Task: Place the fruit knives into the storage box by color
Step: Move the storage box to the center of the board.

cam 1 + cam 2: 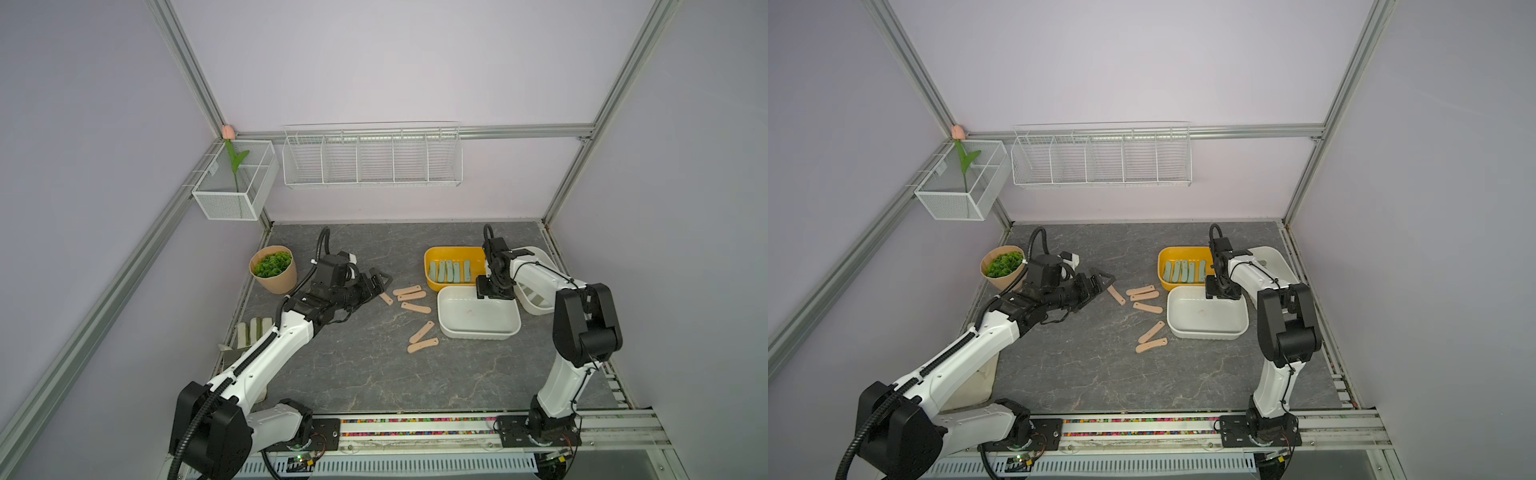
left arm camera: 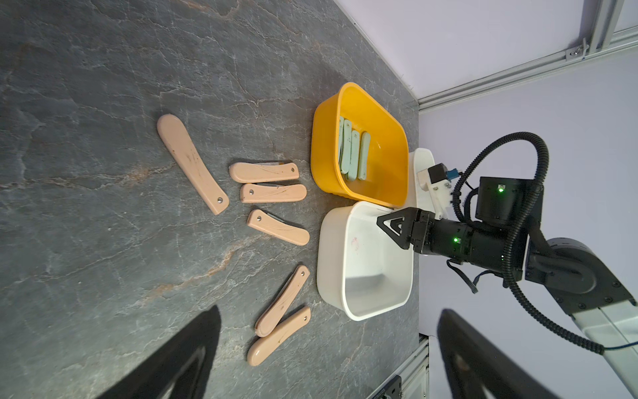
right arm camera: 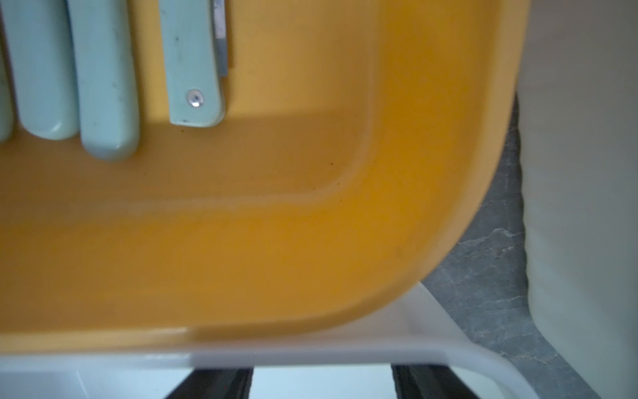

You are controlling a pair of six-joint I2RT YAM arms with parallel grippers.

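Several peach-pink fruit knives (image 1: 415, 308) (image 2: 193, 162) lie loose on the grey table, left of the boxes. Several mint-teal knives (image 1: 451, 272) (image 3: 103, 86) lie side by side in the yellow storage box (image 1: 453, 250) (image 2: 321, 114). In front of it stands an empty white box (image 1: 478, 334) (image 2: 331, 259). My left gripper (image 1: 380, 282) (image 2: 328, 362) hovers open and empty just left of the peach-pink knives. My right gripper (image 1: 494, 291) (image 3: 321, 383) hangs open and empty over the white box's far rim, next to the yellow box.
Another white box (image 1: 538, 253) sits at the far right, partly hidden behind my right arm. A potted green plant (image 1: 274, 270) stands at the back left, and a striped pale glove (image 1: 253, 330) lies by the left edge. Wire baskets (image 1: 372, 156) hang on the back wall.
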